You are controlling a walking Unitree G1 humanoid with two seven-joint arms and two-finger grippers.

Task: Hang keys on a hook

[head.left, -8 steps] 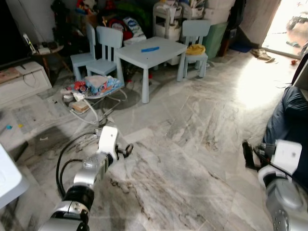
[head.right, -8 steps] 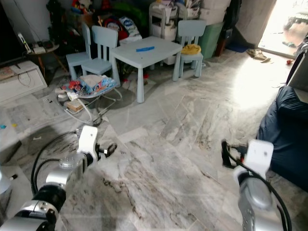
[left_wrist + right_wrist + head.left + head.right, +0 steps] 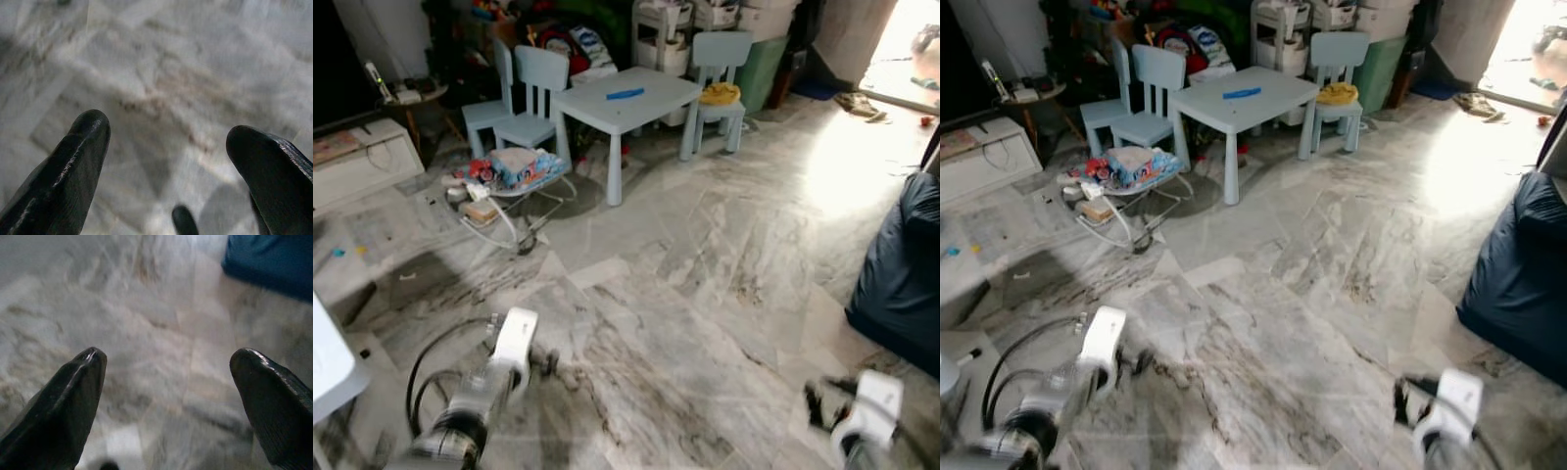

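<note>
Both grippers are empty with their fingers spread wide apart over bare marble. The left gripper (image 3: 166, 142) hangs low at the near left, its two black fingers (image 3: 73, 161) framing veined grey floor (image 3: 161, 73). The right gripper (image 3: 166, 377) hangs low at the near right, and a corner of a dark blue cushioned seat (image 3: 269, 259) shows beyond its tips. In the head views both arms are blurred: the left arm (image 3: 499, 367) trails a black cable loop (image 3: 416, 377), and the right arm (image 3: 867, 411) sits close to the near edge.

No keys and no hook can be made out in any view.

Farther off stand one pale blue child's table (image 3: 626, 98) with a blue item (image 3: 625, 94) on its top and three matching chairs: two on its left (image 3: 533, 93) and one on its right (image 3: 720, 73) bearing something yellow (image 3: 720, 95). A baby bouncer (image 3: 514, 181) piled with colourful things sits just left of the table. One white low cabinet (image 3: 362, 166) lines the far left.

The middle of the floor, between the grippers and the table, is open marble. The blue seat (image 3: 901, 274) bounds the right edge; bright light falls on the floor at the far right.
</note>
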